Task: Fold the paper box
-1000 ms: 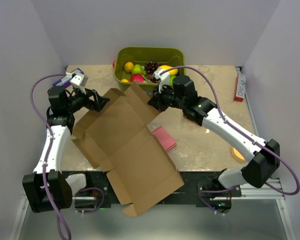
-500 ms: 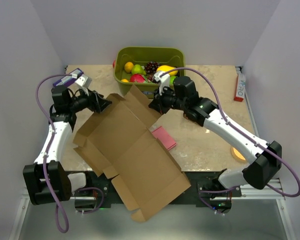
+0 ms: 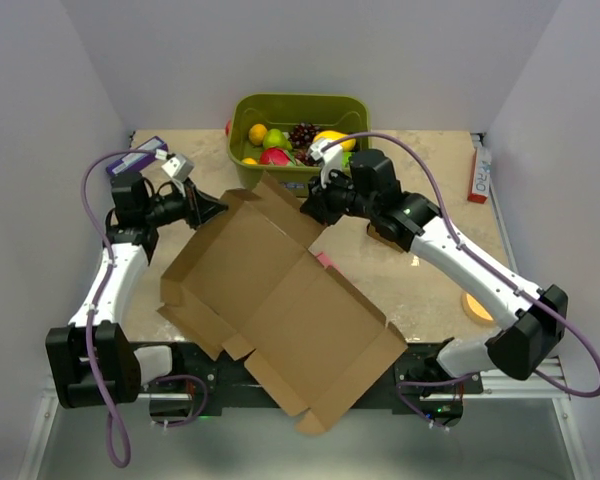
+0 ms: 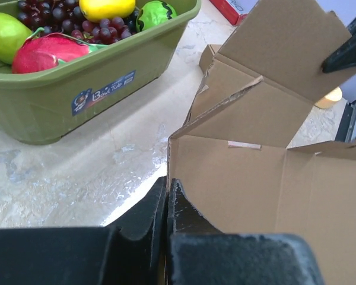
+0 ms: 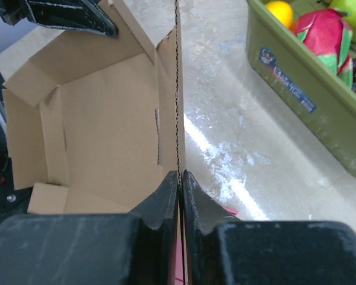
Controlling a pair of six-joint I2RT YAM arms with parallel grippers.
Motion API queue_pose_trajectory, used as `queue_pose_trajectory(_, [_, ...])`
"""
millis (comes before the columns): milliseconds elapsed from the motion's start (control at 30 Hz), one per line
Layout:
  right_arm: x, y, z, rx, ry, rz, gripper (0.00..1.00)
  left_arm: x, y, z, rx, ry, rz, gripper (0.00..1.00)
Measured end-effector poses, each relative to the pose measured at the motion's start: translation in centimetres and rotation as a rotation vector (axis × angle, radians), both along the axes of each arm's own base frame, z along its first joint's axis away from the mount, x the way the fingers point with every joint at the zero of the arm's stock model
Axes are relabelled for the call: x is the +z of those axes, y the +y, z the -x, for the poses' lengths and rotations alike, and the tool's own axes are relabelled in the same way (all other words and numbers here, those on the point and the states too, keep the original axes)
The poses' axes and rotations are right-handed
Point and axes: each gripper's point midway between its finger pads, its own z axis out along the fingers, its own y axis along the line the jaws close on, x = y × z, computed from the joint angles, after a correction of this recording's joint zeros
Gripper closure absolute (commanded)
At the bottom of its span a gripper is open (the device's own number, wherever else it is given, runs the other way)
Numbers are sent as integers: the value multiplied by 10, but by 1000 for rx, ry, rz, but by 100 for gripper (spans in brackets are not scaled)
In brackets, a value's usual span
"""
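Both grippers are holding up the box (image 3: 280, 300) above the beige counter, opened out from the middle past the near edge, its far flaps rising just before the green tub (image 3: 242, 120). The left gripper (image 4: 167, 185) is pinching the far-left wall's edge, closed tight on the cardboard. The right gripper (image 5: 180, 177) is clamping the far-right flap edge-on, likewise closed on it. Folding well is likely calling for both arms swinging their panels along the creases together, not pulling outward, so the thin board isn't buckling or slipping free
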Motion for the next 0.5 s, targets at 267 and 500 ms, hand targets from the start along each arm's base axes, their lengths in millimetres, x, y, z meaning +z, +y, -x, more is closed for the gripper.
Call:
queue_pose_trajectory(267, [19,-14,-5,-81,-36,-1,15,9,20,-10,164,-52,-62,100])
queue_pose_trajectory(500, [52,-41,3,-192,-96,-55,14,53,58,-1,407,-225,-81,100])
